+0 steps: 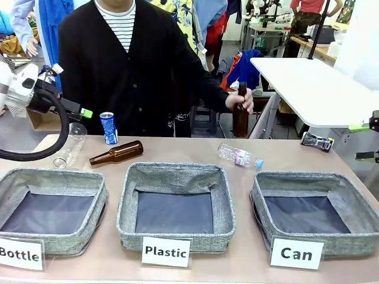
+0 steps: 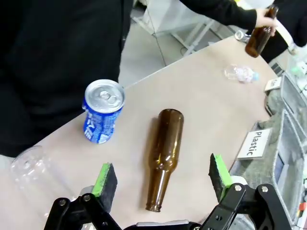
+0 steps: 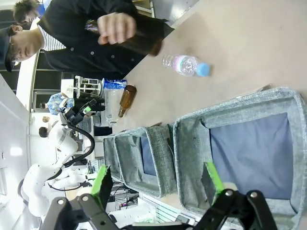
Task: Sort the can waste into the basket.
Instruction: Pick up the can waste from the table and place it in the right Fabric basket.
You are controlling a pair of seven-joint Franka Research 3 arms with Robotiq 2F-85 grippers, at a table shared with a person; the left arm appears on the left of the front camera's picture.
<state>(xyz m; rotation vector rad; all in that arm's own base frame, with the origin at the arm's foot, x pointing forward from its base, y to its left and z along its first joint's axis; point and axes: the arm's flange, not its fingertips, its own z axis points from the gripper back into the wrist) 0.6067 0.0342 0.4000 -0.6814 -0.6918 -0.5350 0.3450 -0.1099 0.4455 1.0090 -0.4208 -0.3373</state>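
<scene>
Front view: Can basket (image 1: 299, 180) empty; blue can (image 1: 108, 128) far left, crushed can (image 1: 317, 141) far right; left gripper (image 2: 160, 173) and right gripper (image 3: 156, 179) spread, holding nothing.

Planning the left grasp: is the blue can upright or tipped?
Upright: the blue can stands on its base, silver lid facing up.

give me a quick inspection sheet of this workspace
surface: beige table, no spill seen
job's things: blue can upright, far left; crushed can lying, far right; Can basket, bare liner
clutter: brown bottle, large clear bottle, small capped bottle lying down; Bottle basket, Plastic basket
grippers: left pincer open, raised over the left end; right pincer open by the Can basket
cables: black cable loops off the left arm
surroundings: person holding a second brown bottle; white table behind
</scene>
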